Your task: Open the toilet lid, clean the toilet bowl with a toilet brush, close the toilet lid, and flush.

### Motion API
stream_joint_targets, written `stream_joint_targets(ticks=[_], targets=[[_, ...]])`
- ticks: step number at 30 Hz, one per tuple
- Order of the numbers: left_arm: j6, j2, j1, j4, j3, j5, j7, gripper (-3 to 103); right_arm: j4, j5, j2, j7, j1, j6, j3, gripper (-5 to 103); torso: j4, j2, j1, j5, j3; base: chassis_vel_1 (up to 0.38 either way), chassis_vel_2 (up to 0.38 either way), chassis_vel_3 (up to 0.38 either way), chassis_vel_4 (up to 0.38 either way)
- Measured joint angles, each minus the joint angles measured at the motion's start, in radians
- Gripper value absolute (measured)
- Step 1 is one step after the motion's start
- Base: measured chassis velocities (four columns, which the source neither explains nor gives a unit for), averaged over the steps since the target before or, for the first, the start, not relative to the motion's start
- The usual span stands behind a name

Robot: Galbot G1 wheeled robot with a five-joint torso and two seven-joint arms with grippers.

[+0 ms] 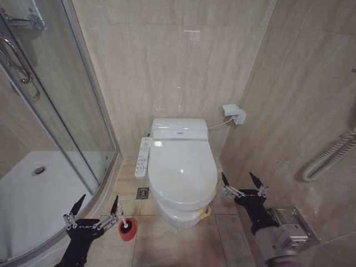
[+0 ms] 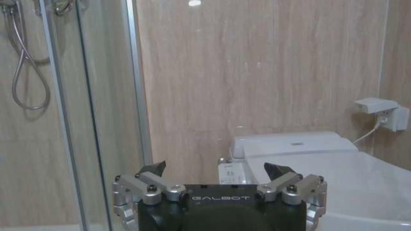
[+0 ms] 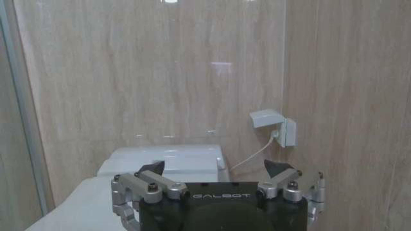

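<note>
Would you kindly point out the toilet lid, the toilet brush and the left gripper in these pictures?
toilet lid (image 1: 181, 169), head view, middle of its closed glossy top.
toilet brush (image 1: 123, 224), head view, handle in the red cup.
left gripper (image 1: 94, 206), head view, between its open fingertips.

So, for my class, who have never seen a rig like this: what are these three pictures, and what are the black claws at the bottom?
It is a two-armed robot in a bathroom. The wide picture comes from its head camera; the other two come from cameras on its wrists. The claws are its hands: the left hand and the right hand, both open and holding nothing. Between them stands the toilet, its lid shut. On the floor by the left hand a toilet brush stands in a red cup.
</note>
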Motion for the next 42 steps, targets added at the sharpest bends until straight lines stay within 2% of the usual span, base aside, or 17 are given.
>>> stream_joint_targets(ticks=[42], targets=[[0.0,0.0,0.0,0.0,0.0,0.0,0.0,100,0.0,0.0,0.0,0.0,0.0,0.0,0.0,100,0.0,0.0,0.0,0.0,0.0,0.0,0.0,0.0,0.0]])
